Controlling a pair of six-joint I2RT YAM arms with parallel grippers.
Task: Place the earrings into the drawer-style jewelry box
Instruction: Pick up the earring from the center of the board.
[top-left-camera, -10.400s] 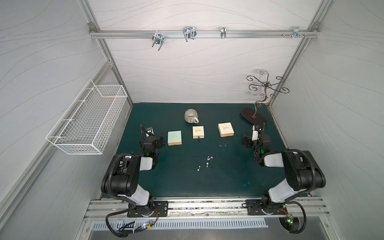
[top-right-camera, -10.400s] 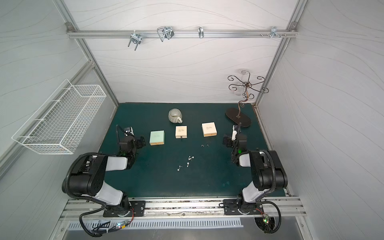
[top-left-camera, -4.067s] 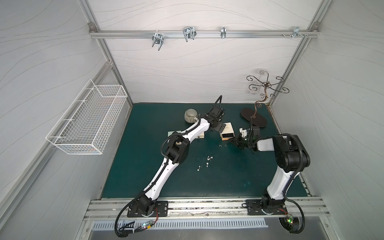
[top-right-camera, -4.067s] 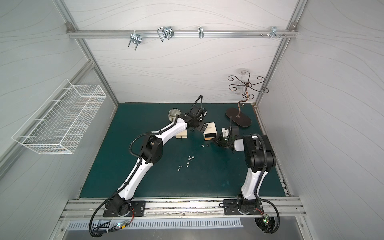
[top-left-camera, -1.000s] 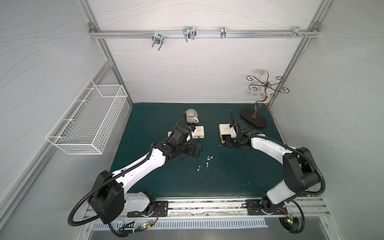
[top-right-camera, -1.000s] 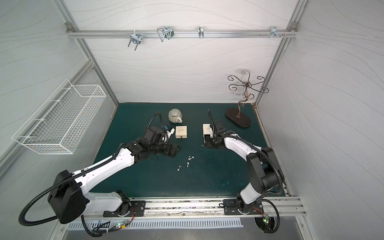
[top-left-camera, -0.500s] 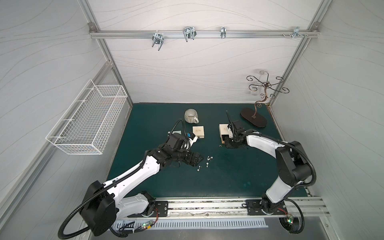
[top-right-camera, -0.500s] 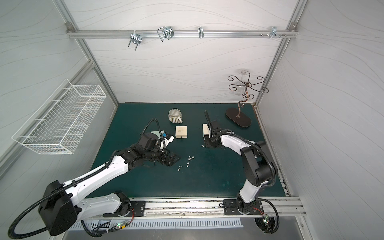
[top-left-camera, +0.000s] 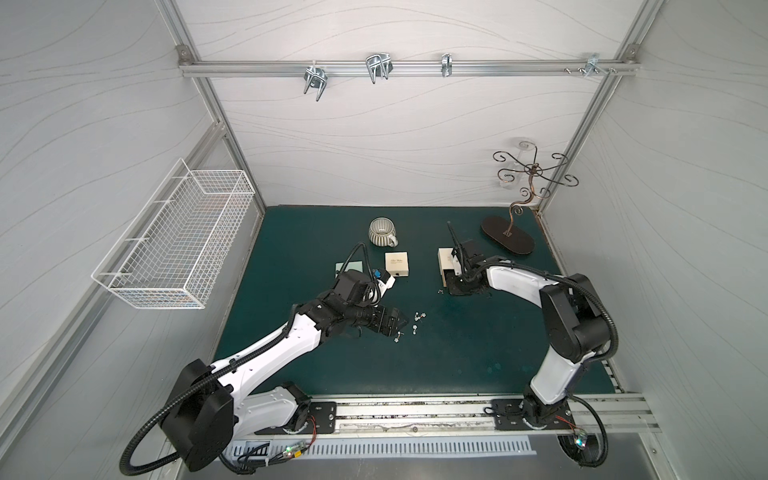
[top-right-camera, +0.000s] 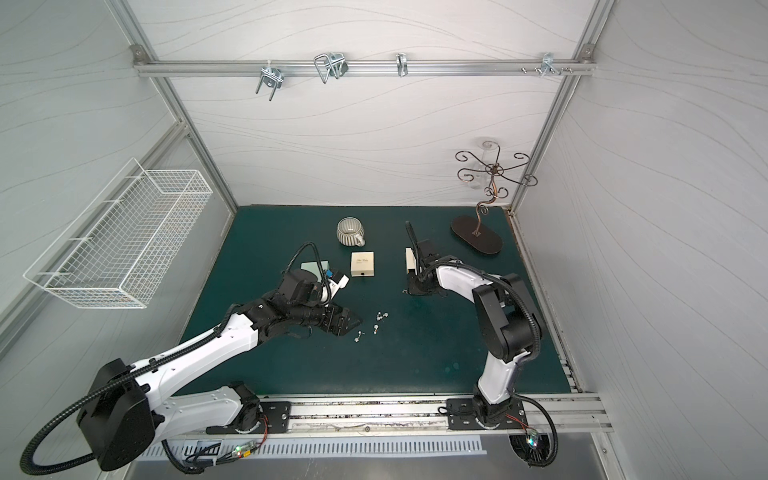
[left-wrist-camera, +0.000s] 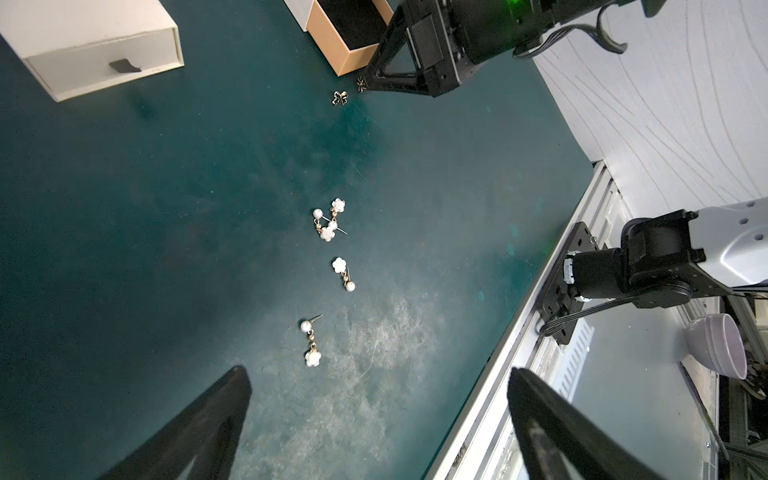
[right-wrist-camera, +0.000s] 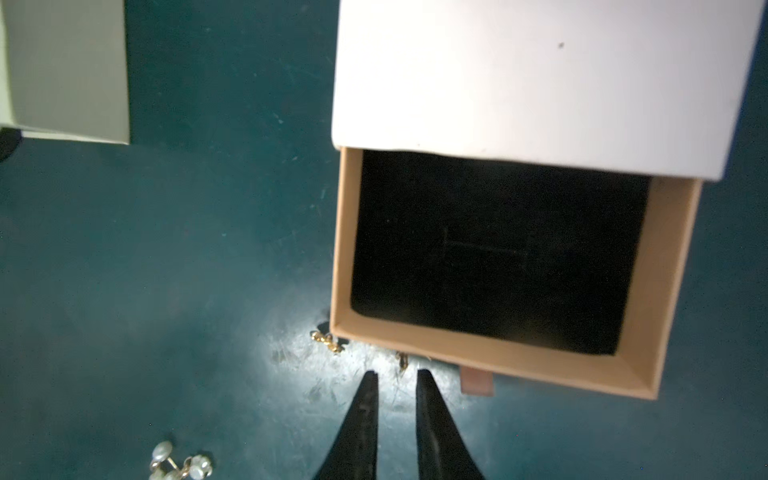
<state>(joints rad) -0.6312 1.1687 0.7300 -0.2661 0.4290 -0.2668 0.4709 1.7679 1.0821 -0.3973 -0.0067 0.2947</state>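
Observation:
The drawer-style jewelry box (right-wrist-camera: 498, 357) has its tan drawer pulled out of the white sleeve; its black lining lies bare. It sits at the mat's right (top-left-camera: 444, 259). My right gripper (right-wrist-camera: 397, 374) hovers at the drawer's front, jaws a narrow gap apart with nothing between them. Two tiny gold earrings (right-wrist-camera: 328, 340) lie just ahead of its tips. Several pearl-and-flower earrings (left-wrist-camera: 328, 220) lie mid-mat (top-left-camera: 419, 318), the nearest (left-wrist-camera: 311, 343) just ahead of my left gripper (left-wrist-camera: 378, 386), which is wide open and holds nothing.
A closed white drawer box (top-left-camera: 397, 266) stands mid-mat, a pale green box (top-left-camera: 347, 268) partly behind the left arm. A ribbed mug (top-left-camera: 382, 230) sits at the back, a dark jewelry stand (top-left-camera: 509, 237) back right, a wire basket (top-left-camera: 178, 241) on the left wall.
My left gripper has stayed close to the pearl earrings. My right gripper stayed at the drawer front and narrowed its jaws.

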